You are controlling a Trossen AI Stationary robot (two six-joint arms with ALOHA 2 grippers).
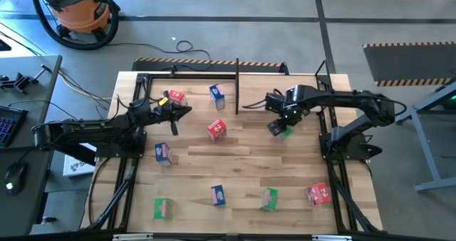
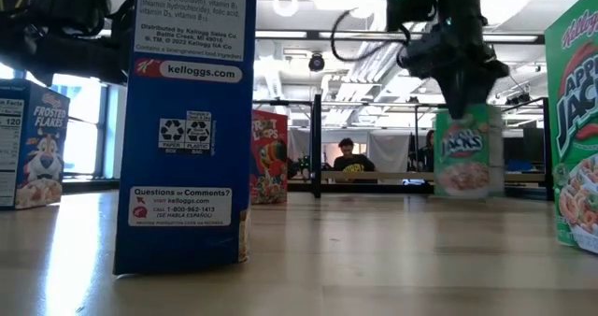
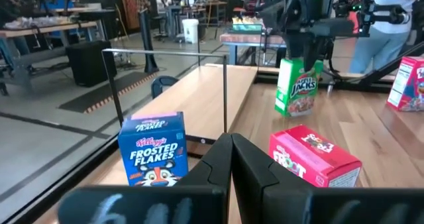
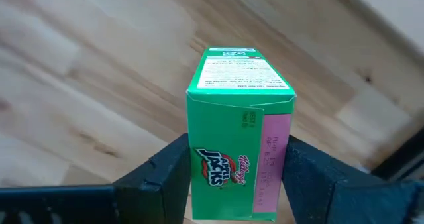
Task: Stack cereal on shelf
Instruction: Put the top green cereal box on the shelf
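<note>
My right gripper [image 1: 279, 127] is shut on a green Apple Jacks box [image 2: 462, 157], right of the shelf's tall divider post [image 1: 236, 84]. The thin black shelf [image 1: 206, 73] runs along the table's far edge. My left gripper [image 1: 184, 111] is shut and empty at mid-left, beside a red box [image 1: 174, 97]. A blue Frosted Flakes box [image 3: 152, 148] stands ahead of it, and a red Froot Loops box [image 3: 315, 154] stands upright there. Several other boxes stand nearer the front edge. My right gripper pinches the green box's top end [image 4: 232, 177] between its two fingers [image 4: 173, 174], which come from above and point down onto the two broad faces. The box hangs nearly upright, slightly tilted. I cannot tell whether its bottom [image 3: 291, 110] touches the table.
A blue box [image 1: 163, 153] stands mid-left. Along the front edge stand a green box [image 1: 162, 208], a blue box [image 1: 218, 195], a green box [image 1: 269, 198] and a red box [image 1: 318, 194]. Black arm base frames flank the table. A person [image 2: 348, 159] sits in the room behind.
</note>
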